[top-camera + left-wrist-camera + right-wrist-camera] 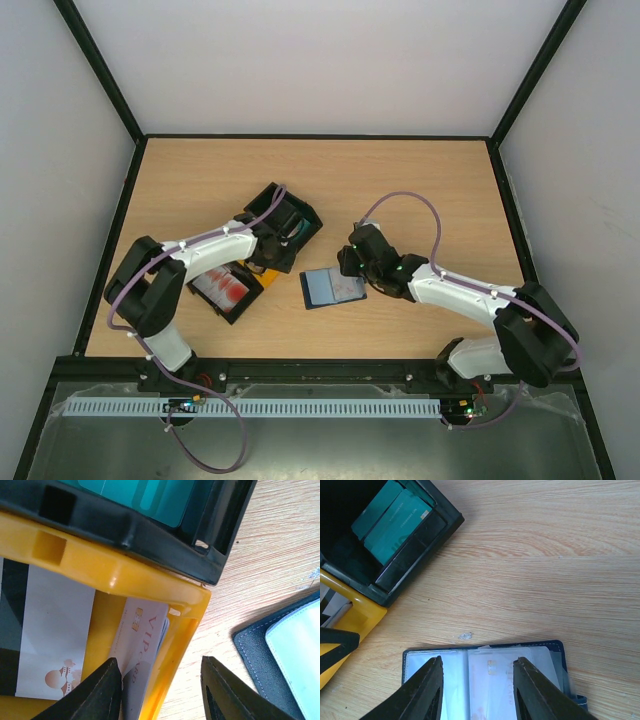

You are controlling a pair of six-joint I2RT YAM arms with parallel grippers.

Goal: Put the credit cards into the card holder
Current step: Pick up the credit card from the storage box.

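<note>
The navy card holder (325,290) lies open on the table, right of the tray. In the right wrist view my right gripper (478,662) is open just above the holder (420,655), its fingers either side of a whitish card (492,680) that lies under a clear sleeve. My left gripper (160,660) is open at the tray's yellow compartment. One finger is inside by a white card with red "VIP" print (142,640), the other is outside over the table. Teal cards (140,492) lie in the black compartment. The holder's corner (255,645) shows at the right.
The black-and-yellow tray (305,215) lies slantwise at centre left, with red-marked cards (222,287) in its near compartment. Its yellow wall (100,565) runs between my left fingers. A second white card (55,620) lies in the yellow compartment. Black frame rails border the table.
</note>
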